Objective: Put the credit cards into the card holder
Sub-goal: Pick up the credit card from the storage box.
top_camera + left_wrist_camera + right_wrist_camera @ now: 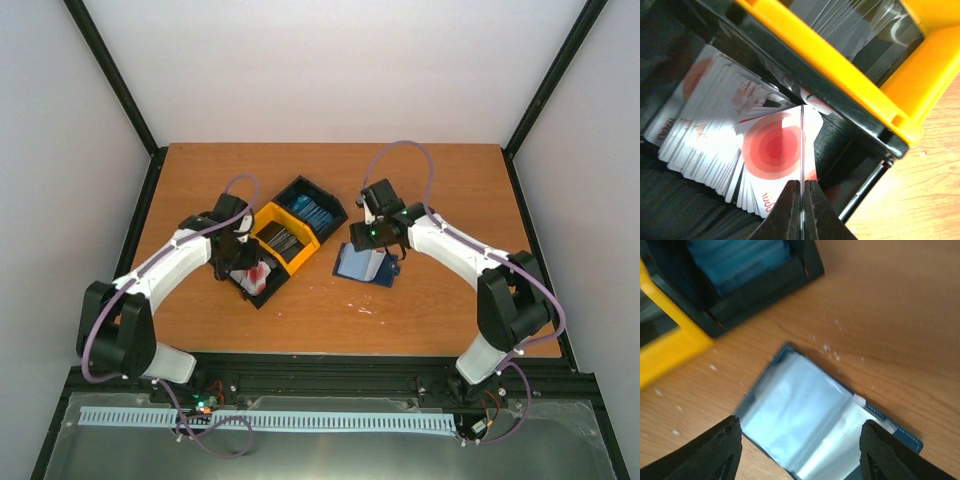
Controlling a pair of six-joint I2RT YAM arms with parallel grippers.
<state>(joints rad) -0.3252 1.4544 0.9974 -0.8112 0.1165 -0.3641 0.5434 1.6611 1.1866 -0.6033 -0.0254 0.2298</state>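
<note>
In the left wrist view my left gripper (802,183) is shut on one credit card (802,142), seen edge-on as a thin line rising from between the fingertips. Below it a fanned stack of white credit cards (730,135) with red blotches lies in the tray's black end compartment (862,150). From above, the left gripper (243,262) hangs over that compartment. The card holder (805,410) lies open on the table, its pale shiny inside facing up. My right gripper (800,426) hovers above it, open, with nothing between its fingers. From above, the card holder (365,265) lies just below the right gripper (375,240).
The black-and-yellow three-compartment tray (316,240) sits diagonally at mid-table. Its yellow middle section (840,65) holds dark cards and its far black section (765,290) holds blue cards (740,260). The wooden table (450,190) stretches to the walls behind.
</note>
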